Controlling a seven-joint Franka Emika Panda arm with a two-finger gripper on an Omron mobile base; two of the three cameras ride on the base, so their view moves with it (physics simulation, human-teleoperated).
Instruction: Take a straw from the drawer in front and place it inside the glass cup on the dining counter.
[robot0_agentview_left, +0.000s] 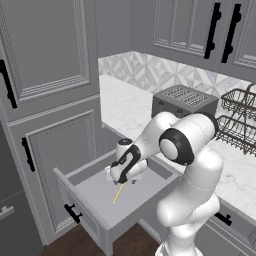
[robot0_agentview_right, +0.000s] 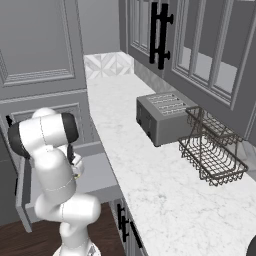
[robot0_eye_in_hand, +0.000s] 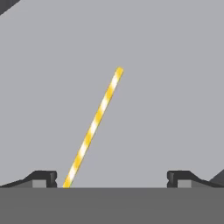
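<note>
One straw (robot0_agentview_left: 118, 193) you see at the lower centre of the left base view, lying flat on the floor of the pulled-out drawer (robot0_agentview_left: 95, 200). Just right of it the gripper (robot0_agentview_left: 116, 176) hangs above, fingers spread wide, pinching nothing.

I'm looking into a grey kitchen: tall grey framed-panel cabinet doors (robot0_agentview_left: 47, 55) with black bar handles on my left, and grey upper cabinets (robot0_agentview_right: 200, 55) hung over a white marble-look worktop (robot0_agentview_right: 150, 170). A patterned grey-and-white tile backsplash (robot0_agentview_left: 150, 70) runs behind it. On the worktop I see a grey slotted toaster (robot0_agentview_right: 162, 117) beside a dark wire dish rack (robot0_agentview_right: 210, 150). The floor is dark brown wood (robot0_agentview_left: 130, 242).
</note>
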